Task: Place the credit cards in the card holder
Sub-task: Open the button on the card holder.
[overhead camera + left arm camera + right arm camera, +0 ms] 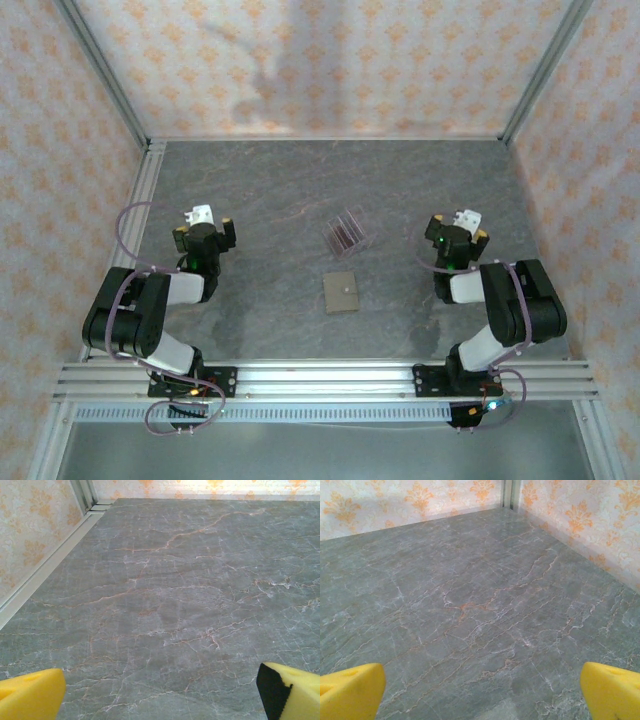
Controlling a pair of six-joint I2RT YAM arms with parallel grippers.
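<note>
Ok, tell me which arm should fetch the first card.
Right, probably: the right gripper, open, sits slightly nearer the credit cards in the clear stand than the left gripper, also open.

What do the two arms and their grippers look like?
The left arm and the right arm have black joints and white links, with mauve cables looping beside them. The left gripper and the right gripper each have two yellow fingers; one shows a black inner face. Green lights glow on both wrists.

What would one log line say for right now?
left gripper: open, empty | right gripper: open, empty | credit cards: in clear stand | card holder: flat on table | task: not yet started
</note>
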